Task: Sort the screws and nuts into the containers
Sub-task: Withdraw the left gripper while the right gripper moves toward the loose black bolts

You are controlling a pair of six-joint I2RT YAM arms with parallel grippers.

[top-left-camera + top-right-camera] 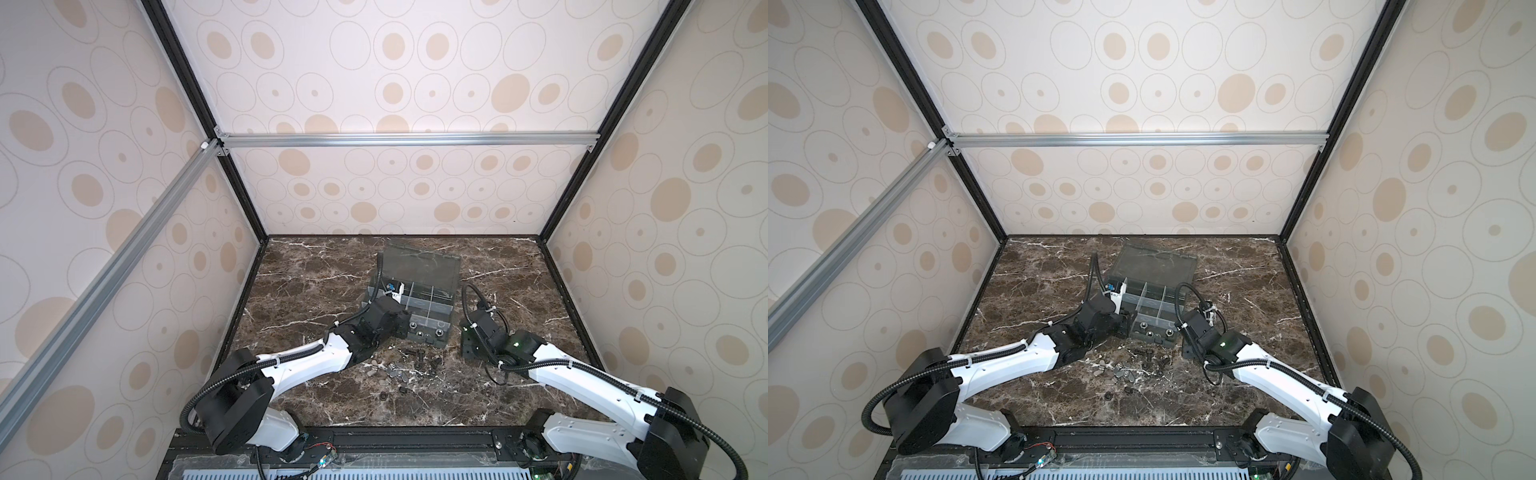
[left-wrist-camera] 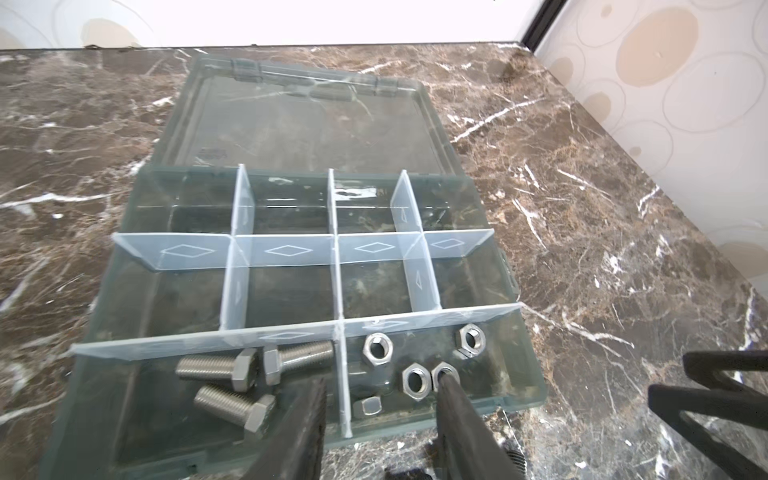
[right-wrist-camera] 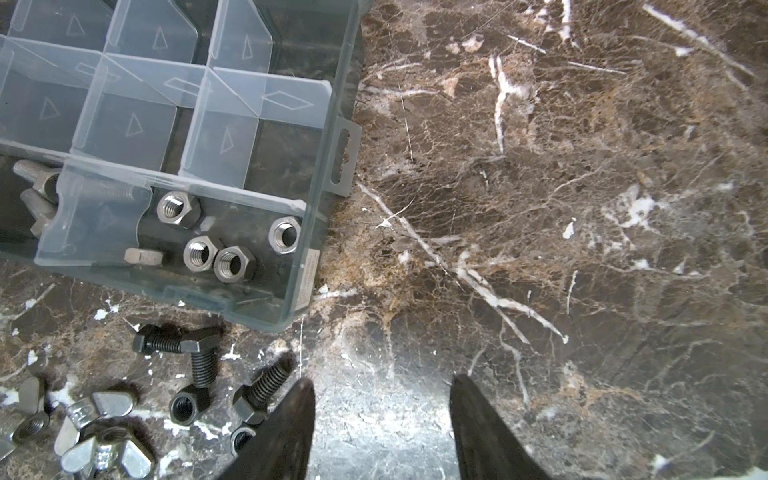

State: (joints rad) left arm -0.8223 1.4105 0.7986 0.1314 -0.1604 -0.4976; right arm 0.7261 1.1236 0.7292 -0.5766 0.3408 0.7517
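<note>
A divider half hides the silver screws

Dark brown marble worktop, white veins streaking right across it. Pale walls close it in on three sides, printed with beige ovals and thin ringed outlines. A silver rail runs level across the back wall, a slanting rail drops down the left side, and a black post climbs from the far left corner. At the near edge, a white slotted grille.
</note>
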